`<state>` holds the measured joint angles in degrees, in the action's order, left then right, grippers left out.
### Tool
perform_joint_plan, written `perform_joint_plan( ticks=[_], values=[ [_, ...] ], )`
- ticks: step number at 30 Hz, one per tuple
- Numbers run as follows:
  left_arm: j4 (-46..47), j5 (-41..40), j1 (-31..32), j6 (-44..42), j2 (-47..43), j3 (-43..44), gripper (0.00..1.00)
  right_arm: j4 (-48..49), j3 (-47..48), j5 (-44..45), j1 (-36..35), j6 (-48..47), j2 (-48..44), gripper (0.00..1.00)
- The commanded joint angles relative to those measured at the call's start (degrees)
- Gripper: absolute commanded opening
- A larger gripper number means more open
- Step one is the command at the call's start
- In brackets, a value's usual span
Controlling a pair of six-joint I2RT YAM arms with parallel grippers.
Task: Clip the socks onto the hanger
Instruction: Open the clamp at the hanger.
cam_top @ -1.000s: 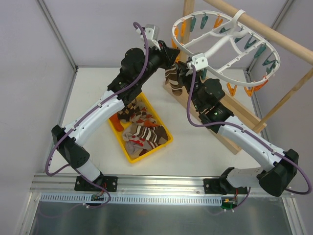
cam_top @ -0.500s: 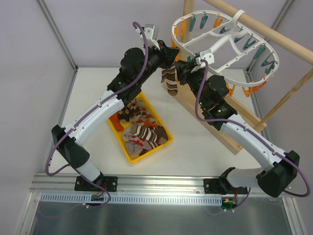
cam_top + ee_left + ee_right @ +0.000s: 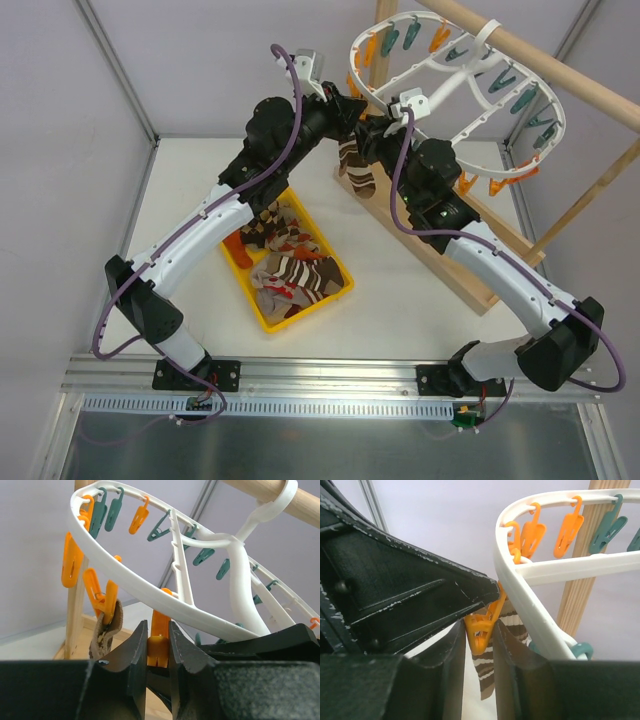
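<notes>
Left claw (image 3: 156, 630) pinches orange clothespin (image 3: 159, 647); right claw (image 3: 480, 635) flanks it, sock (image 3: 487, 677) behind.

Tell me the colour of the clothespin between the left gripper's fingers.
Orange plastic clothespin; clearest in left wrist view.

White-and-black arms (image 3: 195, 240), purple cables (image 3: 297, 90)

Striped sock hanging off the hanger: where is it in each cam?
Top external: the striped sock hangs upper centre, under the ring's left end.
Left wrist: lower left, only a tan edge, pinched in an orange clothespin; likely the same sock.
Right wrist: bottom centre, brown-cream stripes, partly hidden.
Shared landmark: the white hanger ring.
</notes>
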<state>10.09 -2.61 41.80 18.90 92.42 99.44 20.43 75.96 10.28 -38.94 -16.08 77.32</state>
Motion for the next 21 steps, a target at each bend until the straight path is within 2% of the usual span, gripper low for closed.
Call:
perform_joint_plan(
  ticks=[1, 4, 5, 9, 11, 17, 21],
  values=[
    [1.1, 1.4, 0.7, 0.1, -2.9, 0.7, 0.17, 2.2, 2.4, -0.6, 0.3, 0.4, -0.1, 0.04],
    [1.2, 2.6, 0.2, -0.1, -3.0, 0.6, 0.26, 2.3, 1.4, -3.6, 0.4, 1.9, -1.5, 0.01],
    [1.2, 4.6, -0.2, 0.4, -3.2, 0.4, 0.36, 2.3, 0.9, -5.1, 0.6, 3.3, -1.9, 0.01],
    [2.4, 12.9, -4.6, 8.2, -4.7, -1.8, 0.48, 1.0, 0.5, -9.2, 1.7, 6.9, -3.8, 0.01],
    [7.6, 18.4, -7.4, 10.5, -6.4, -5.2, 0.55, -0.3, 0.7, -13.3, 2.8, 8.8, -4.5, 0.01],
    [15.9, 30.0, -10.5, 17.0, -7.7, -8.9, 0.58, -0.3, 0.3, -21.8, 5.7, 15.8, -4.9, 0.01],
    [20.0, 34.8, -11.1, 21.7, -7.3, -9.5, 0.59, -1.1, -0.1, -23.7, 6.3, 17.9, -5.4, 0.01]
  ],
)
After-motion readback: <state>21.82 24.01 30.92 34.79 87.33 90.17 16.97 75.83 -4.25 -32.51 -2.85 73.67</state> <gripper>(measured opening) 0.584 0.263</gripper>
